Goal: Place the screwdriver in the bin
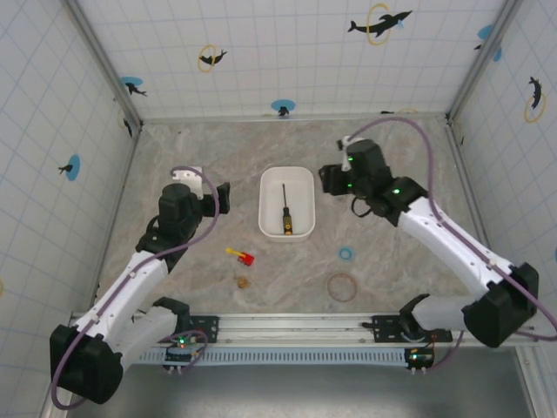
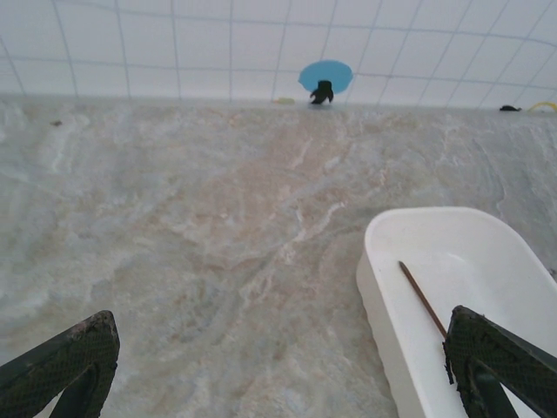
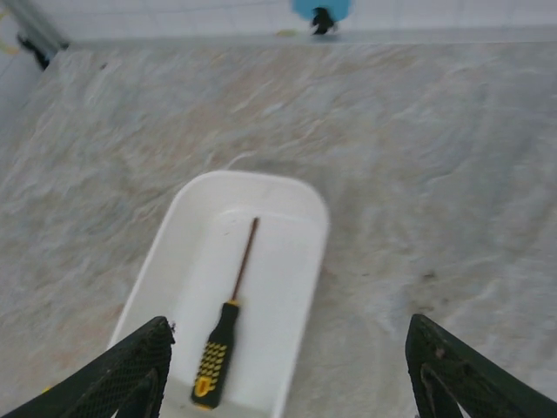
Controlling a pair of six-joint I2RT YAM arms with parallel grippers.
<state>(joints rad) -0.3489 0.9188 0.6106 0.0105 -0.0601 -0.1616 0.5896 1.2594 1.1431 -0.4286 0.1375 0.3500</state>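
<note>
On the worktop (image 1: 218, 148), inside the bin (image 1: 300, 193) | screwdriver (image 1: 285, 212) lies flat, handle toward the arm bases | left pincer (image 2: 278, 370) apart, empty, beside the bin | right pincer (image 3: 289, 357) apart, empty | we judge the task done, only withdrawal left.

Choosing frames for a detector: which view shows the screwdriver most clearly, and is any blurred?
Top external view: evenly lit, sharp, but the screwdriver in the bin is tiny. Right wrist view: mildly soft, yet handle and shaft read clearly. Left wrist view: soft, shaft partly visible.
</note>
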